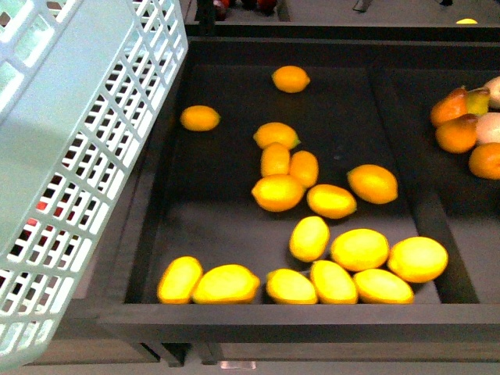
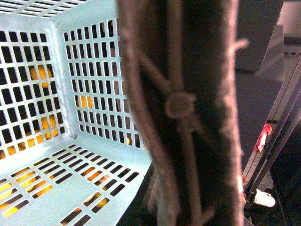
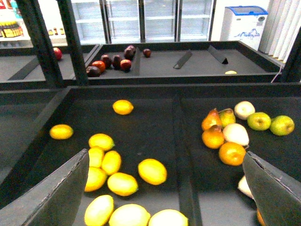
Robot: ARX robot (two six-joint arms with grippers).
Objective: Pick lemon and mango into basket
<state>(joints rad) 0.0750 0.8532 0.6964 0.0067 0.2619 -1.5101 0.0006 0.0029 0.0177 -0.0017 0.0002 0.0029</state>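
1. Of my two grippers, the right gripper [image 3: 165, 151] hovered over the dark bin [image 1: 226, 226] of yellow fruit. Its fingers [image 3: 61, 193] were wide apart and nothing was between them.
2. My left gripper did not show. Its wrist view was filled by the handle [image 2: 134, 70] of the basket [image 1: 86, 156] and the tie [image 2: 180, 104] on it, so I cannot tell if it was closed. I judged that the basket hung from it, because in the front view the basket was up in the air, tilted, at the left of the bin.
3. The lemon [image 3: 152, 171] that I judged best to take lay a little apart from the cluster [image 3: 106, 165] beside it. The fingers could therefore go down on both sides without pushing a neighbour.
4. For a good grasp, I thought to come directly above it, close across its short width and go down past its widest part. I would squeeze gently, because such smooth round skin could slip out.
5. The mango I could not pick out with certainty. Some longer yellow fruits [image 1: 225, 284] lay at the near wall of the bin, but what they were I cannot tell.
6. Nothing lay inside the part of the basket that I could see.
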